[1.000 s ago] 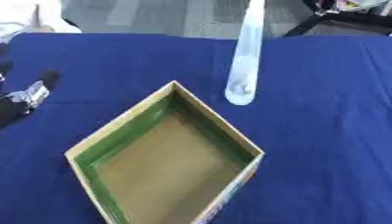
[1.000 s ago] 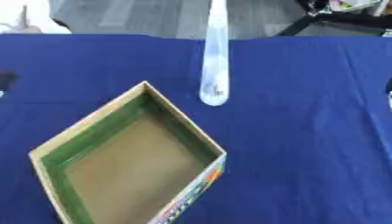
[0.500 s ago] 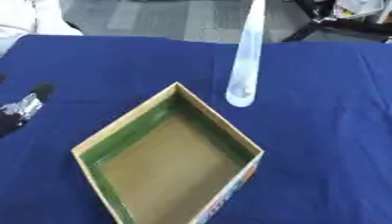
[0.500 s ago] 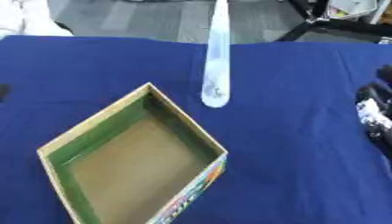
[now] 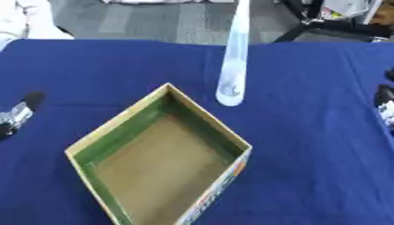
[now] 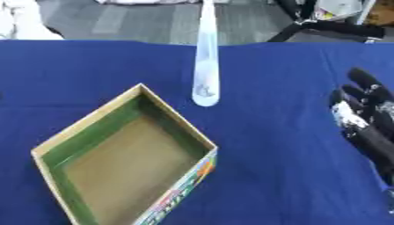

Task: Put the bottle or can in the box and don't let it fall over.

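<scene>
A clear bottle point(image 5: 232, 66) stands upright on the blue tabletop point(image 5: 308, 154), just beyond the far corner of the open cardboard box point(image 5: 158, 162), well apart from both hands. The right hand point(image 6: 368, 118) lies at the right edge, black fingers point(image 6: 362, 79) straight and spread, holding nothing. Only a fingertip of the left hand point(image 5: 19, 114) shows at the left edge; whether it is open cannot be told. The bottle's top is cut off.

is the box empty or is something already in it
Empty: the box shows only its bare brown floor, and the clear bottle stands outside on the blue cloth.
</scene>
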### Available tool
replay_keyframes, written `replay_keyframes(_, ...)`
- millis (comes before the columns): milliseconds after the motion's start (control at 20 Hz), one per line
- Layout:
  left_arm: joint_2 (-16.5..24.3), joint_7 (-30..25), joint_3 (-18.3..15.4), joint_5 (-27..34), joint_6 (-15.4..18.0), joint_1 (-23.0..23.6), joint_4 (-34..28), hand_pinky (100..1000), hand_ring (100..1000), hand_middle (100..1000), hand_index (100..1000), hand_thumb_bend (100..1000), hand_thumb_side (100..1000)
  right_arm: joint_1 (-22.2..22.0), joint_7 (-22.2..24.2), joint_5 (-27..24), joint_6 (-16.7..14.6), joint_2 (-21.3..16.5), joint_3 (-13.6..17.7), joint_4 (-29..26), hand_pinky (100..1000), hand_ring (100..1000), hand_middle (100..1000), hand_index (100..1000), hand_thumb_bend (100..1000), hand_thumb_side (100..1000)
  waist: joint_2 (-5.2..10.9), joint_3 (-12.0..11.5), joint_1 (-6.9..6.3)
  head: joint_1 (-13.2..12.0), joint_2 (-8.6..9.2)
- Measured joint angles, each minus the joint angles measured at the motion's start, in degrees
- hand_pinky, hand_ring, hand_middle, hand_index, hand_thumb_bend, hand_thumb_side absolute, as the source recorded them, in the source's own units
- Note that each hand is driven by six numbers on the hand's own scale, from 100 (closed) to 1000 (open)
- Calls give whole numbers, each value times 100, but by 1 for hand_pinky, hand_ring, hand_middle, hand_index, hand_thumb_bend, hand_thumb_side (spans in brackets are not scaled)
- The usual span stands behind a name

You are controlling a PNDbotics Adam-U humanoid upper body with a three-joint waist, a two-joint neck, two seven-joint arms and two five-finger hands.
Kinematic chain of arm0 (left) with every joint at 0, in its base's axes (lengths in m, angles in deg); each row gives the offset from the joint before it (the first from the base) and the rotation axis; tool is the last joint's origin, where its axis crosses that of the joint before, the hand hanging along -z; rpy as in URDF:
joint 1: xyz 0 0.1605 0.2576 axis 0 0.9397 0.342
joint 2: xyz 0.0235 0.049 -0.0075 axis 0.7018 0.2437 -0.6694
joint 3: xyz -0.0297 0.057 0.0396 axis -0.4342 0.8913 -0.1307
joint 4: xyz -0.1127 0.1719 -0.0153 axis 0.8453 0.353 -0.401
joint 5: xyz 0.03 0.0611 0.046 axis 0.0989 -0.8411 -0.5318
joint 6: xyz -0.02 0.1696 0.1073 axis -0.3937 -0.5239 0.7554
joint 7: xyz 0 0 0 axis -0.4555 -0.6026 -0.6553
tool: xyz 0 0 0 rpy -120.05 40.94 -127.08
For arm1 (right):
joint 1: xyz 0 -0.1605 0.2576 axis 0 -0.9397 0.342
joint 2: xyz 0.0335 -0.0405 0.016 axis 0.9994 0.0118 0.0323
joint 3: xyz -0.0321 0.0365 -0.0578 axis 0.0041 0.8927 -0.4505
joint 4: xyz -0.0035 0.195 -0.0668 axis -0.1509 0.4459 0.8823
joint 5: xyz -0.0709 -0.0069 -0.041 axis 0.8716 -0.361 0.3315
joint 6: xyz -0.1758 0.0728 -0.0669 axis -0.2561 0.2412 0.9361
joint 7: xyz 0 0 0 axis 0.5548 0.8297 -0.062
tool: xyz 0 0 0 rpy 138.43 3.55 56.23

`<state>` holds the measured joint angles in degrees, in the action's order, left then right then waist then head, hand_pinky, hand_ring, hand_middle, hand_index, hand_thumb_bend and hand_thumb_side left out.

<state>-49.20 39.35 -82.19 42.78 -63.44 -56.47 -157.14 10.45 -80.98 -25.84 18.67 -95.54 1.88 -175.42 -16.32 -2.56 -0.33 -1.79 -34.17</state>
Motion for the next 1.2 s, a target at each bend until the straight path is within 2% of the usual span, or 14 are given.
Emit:
replay_keyframes(450,-9,-1,0,-2,1,49,0,1000,1000,1000,931,623,100,481,320,-179,482,-191,-151,0,1000,1000,1000,1000,100,503,16,15,-63,102,-77)
replay_keyframes(800,-9,-17,2,-1,11,50,0,1000,1000,1000,931,620,100,872,628,-629,991,-536,-312,0,1000,1000,1000,1000,100,453,50,14,-60,136,-101)
replay_keyframes(1200,-9,-55,34,45,-12,35,0,1000,1000,1000,930,617,100,1456,663,-1259,1629,-800,-556,126,1000,1000,1000,1000,100,441,113,-32,-31,167,-102)
